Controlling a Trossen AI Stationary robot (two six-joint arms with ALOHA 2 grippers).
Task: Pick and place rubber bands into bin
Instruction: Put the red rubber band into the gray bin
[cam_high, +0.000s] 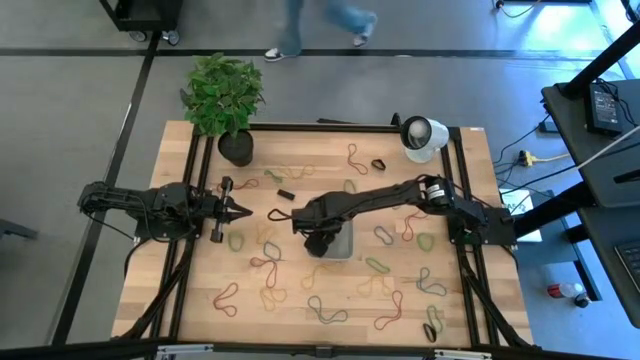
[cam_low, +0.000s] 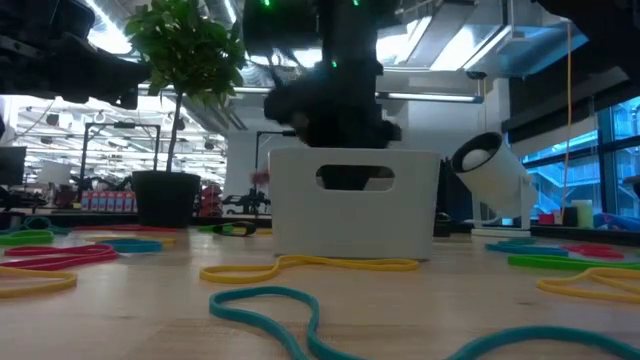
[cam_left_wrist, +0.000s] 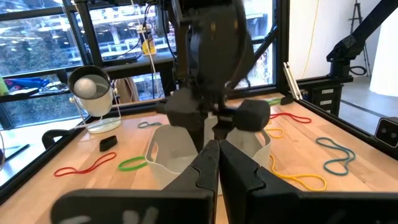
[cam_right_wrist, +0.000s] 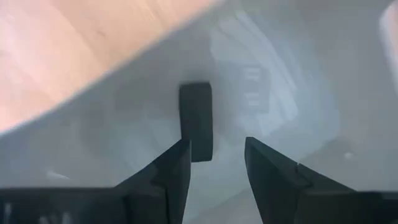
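The bin (cam_high: 343, 247) stands mid-table; it also shows in the low view (cam_low: 355, 215) and the left wrist view (cam_left_wrist: 168, 152). My right gripper (cam_high: 322, 242) points down into it, fingers open (cam_right_wrist: 214, 155). A small dark piece (cam_right_wrist: 196, 118) lies on the bin floor (cam_right_wrist: 280, 81) just ahead of one fingertip. Whether they touch, I cannot tell. Rubber bands lie loose around the bin: red (cam_high: 226, 297), yellow (cam_low: 310, 265), teal (cam_low: 280, 305), green (cam_high: 432, 283). My left gripper (cam_high: 245, 211) is shut and empty, level above the table left of the bin (cam_left_wrist: 217, 158).
A potted plant (cam_high: 225, 100) stands at the far left corner and a round white lamp-like object (cam_high: 423, 135) at the far right. Small black pieces (cam_high: 286, 193) (cam_high: 380, 163) lie on the far half. A person (cam_high: 320, 25) walks beyond the far edge.
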